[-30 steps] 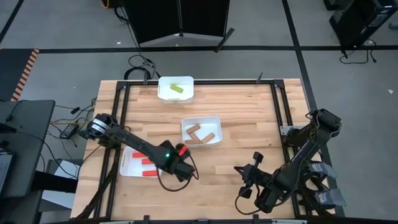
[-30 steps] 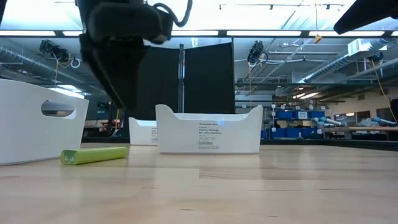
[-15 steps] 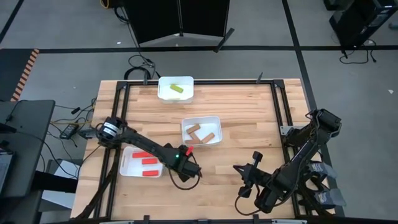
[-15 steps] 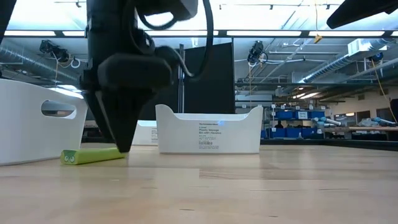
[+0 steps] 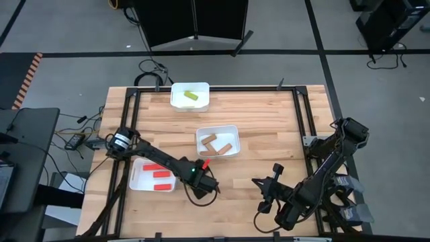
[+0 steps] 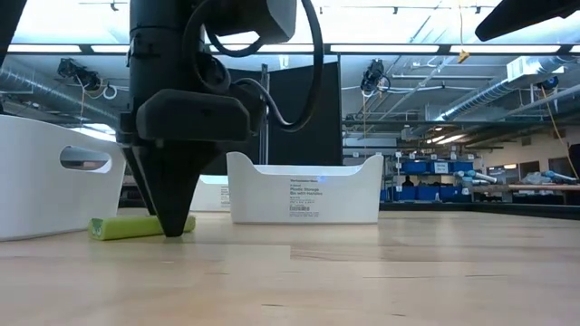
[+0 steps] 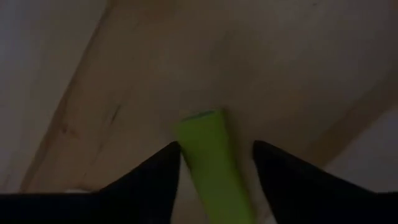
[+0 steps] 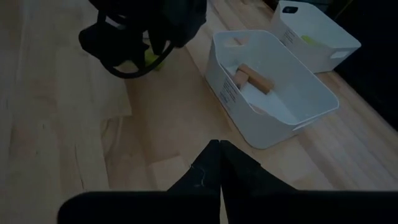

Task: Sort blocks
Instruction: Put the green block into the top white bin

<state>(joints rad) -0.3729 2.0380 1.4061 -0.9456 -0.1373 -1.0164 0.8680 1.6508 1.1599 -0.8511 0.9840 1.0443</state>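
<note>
Left gripper (image 6: 172, 222) has dropped to the table since a second ago, fingers now open either side of the green block (image 7: 211, 165) lying on the wood near the red-block tray (image 5: 138, 176). Grasp looks imminent. Right gripper (image 8: 219, 168) waits, pinched together, empty.

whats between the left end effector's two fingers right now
A yellow-green block lies on the bare table between the open fingers of the left end effector. The left wrist view shows it best.
</note>
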